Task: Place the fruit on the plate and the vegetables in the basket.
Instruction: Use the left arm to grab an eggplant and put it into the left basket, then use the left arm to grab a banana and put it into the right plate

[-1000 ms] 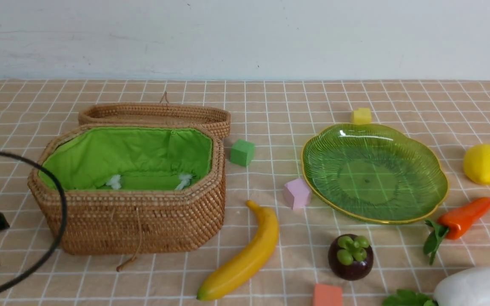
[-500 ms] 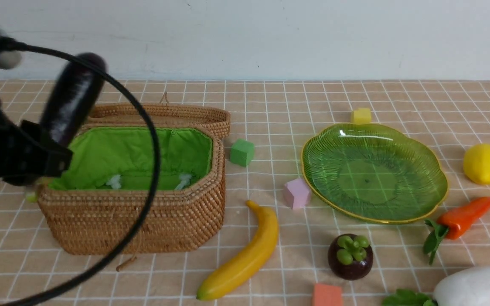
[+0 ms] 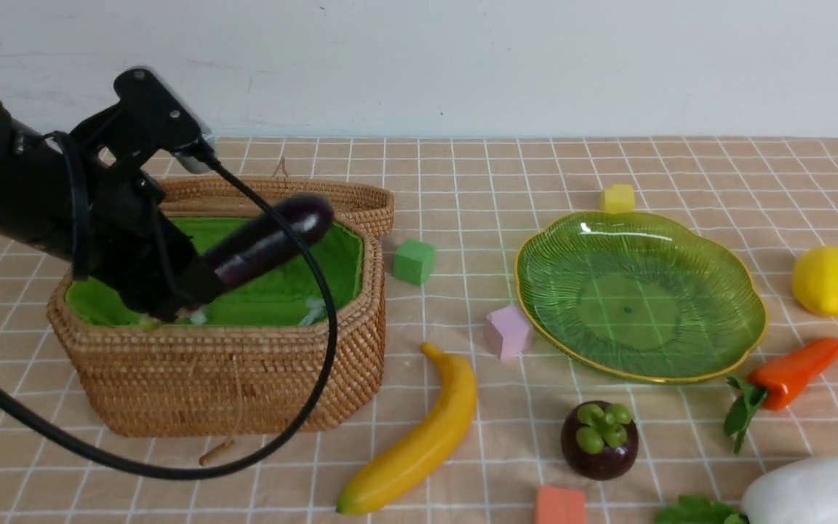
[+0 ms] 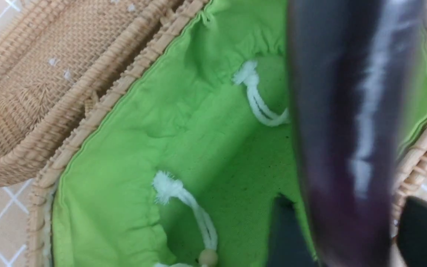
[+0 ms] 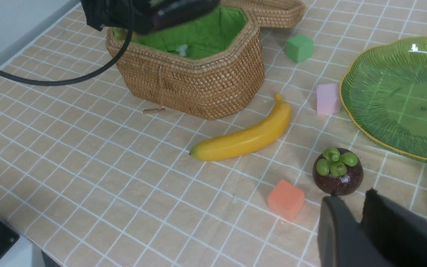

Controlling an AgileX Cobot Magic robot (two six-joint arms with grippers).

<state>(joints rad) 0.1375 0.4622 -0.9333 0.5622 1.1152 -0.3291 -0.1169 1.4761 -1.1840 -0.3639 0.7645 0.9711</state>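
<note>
Over the open wicker basket (image 3: 244, 378) my left gripper (image 3: 172, 302) carries the dark purple eggplant (image 3: 266, 244), tilted up to the right above the green lining. In the left wrist view the blurred eggplant (image 4: 343, 129) lies between the fingers with a gap to one of them, so the jaws stand open. The banana (image 3: 419, 437), mangosteen (image 3: 599, 440), lemon (image 3: 828, 280), carrot (image 3: 793, 371) and white radish (image 3: 812, 495) lie on the cloth around the empty green plate (image 3: 641, 291). My right gripper (image 5: 352, 196) hovers part open and empty just short of the mangosteen (image 5: 337, 170).
The wicker lid (image 3: 266, 193) leans behind the basket. Foam cubes sit about: green (image 3: 414, 260), pink (image 3: 508, 331), yellow (image 3: 618, 198), orange (image 3: 559, 506). The left arm's black cable (image 3: 317, 378) loops down in front of the basket.
My left arm has swung from the far left to above the basket, bringing the eggplant from upright to slanting over the lining. Its jaws have widened. The things on the cloth have not moved.
</note>
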